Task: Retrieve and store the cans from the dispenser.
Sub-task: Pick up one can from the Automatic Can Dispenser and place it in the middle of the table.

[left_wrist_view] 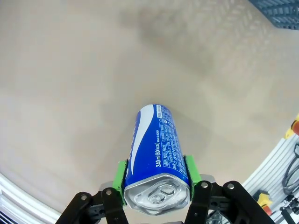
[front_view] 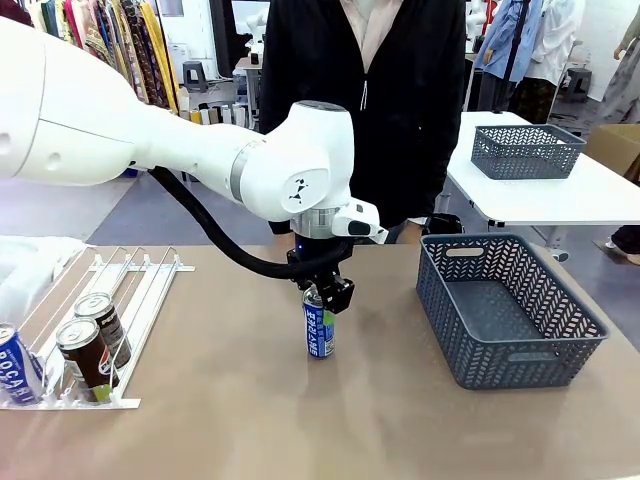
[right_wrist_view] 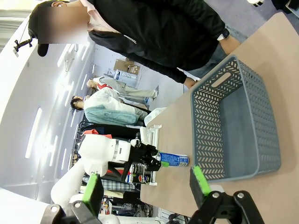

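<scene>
Front view has the left fingers pinching the blue-and-white can just under its top, upright mid-surface between dispenser at left and basket at right, so it could swing, slip or clip the basket's left wall; right fingers are spread, empty.

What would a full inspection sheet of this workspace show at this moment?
Surface: tan table, bare at middle.
Job's things: blue-and-white can upright mid-table; three cans in the dispenser; grey basket empty.
Clutter: pale crumpled material at left edge.
Grippers: left gripper shut on the can's top; right gripper open.
Cables: black hose along the left arm.
Surroundings: person in black jacket opposite; second table with another basket.
</scene>
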Controlling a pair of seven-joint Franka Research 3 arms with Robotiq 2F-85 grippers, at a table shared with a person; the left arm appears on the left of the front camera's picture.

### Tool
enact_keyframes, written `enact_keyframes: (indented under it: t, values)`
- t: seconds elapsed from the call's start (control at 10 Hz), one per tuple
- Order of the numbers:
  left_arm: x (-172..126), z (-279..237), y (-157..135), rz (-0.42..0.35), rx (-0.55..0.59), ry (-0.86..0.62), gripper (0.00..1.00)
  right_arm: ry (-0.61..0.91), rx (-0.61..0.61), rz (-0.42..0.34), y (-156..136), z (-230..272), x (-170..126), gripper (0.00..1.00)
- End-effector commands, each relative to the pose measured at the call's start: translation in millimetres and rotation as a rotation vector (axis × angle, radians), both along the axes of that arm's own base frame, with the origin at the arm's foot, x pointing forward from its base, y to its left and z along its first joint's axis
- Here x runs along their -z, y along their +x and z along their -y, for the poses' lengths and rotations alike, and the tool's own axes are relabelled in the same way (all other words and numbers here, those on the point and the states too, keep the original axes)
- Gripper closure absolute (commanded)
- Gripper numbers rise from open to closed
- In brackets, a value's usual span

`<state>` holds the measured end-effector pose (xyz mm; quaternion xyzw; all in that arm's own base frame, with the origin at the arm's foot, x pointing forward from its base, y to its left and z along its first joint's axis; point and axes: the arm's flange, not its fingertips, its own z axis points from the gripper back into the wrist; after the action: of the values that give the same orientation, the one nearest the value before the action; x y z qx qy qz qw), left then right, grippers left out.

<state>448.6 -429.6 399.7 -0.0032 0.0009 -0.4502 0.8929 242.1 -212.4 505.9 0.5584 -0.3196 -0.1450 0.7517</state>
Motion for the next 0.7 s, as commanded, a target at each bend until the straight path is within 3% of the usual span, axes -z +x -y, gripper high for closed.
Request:
enact_keyframes:
  t: [0.0, 0.1, 0.2, 0.3, 0.5, 0.6]
  values:
    - [-2, -3, -2, 0.023, -0.014, 0.014, 1.00, 0.011, 0.007, 0.036, 3, 0, -3, 0.00]
    - [-2, -4, -1, 0.014, -0.012, 0.013, 0.68, 0.011, 0.007, 0.036, 3, 0, -3, 0.00]
    - [0, -4, -2, 0.012, -0.010, 0.015, 0.15, 0.011, 0.007, 0.036, 3, 0, -3, 0.00]
    - [0, -4, -2, 0.014, -0.007, 0.013, 0.00, 0.011, 0.007, 0.036, 3, 0, -3, 0.00]
    - [-18, -11, -6, 0.057, -0.020, -0.021, 0.00, 0.011, 0.007, 0.036, 3, 0, -3, 0.00]
    - [-48, -24, -15, 0.092, -0.026, -0.077, 0.00, 0.011, 0.007, 0.036, 3, 0, -3, 0.00]
